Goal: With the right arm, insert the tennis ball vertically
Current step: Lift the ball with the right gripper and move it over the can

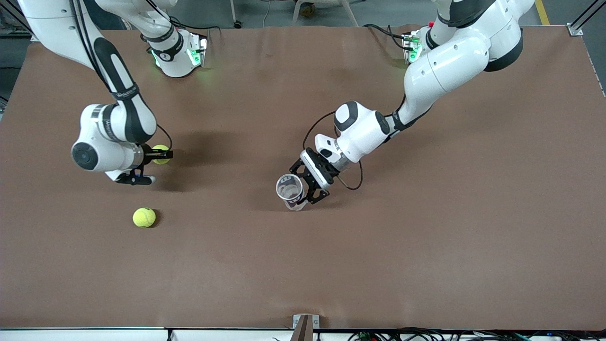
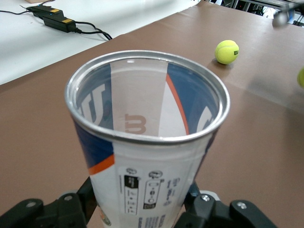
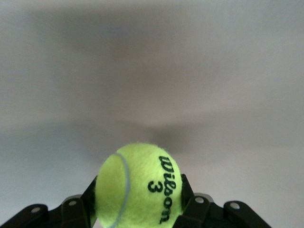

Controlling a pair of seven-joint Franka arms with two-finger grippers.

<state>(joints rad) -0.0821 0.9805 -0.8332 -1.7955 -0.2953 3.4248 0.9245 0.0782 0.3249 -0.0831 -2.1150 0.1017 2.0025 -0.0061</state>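
My right gripper [image 1: 162,155] is shut on a yellow-green tennis ball [image 1: 161,154] and holds it over the table toward the right arm's end. In the right wrist view the ball [image 3: 139,183], printed "Wilson 3", sits between the black fingers [image 3: 76,209]. My left gripper [image 1: 302,188] is part open around a clear tennis ball can [image 1: 289,189] with a metal rim near the table's middle. The can's mouth is open, points upward, and the can is empty. The left wrist view shows the can [image 2: 142,142] filling the frame between the fingers [image 2: 76,204].
A second tennis ball [image 1: 144,217] lies loose on the brown table [image 1: 426,237], nearer to the front camera than the right gripper. It also shows in the left wrist view [image 2: 227,51]. A black power box with cables [image 2: 50,15] lies off the table's edge.
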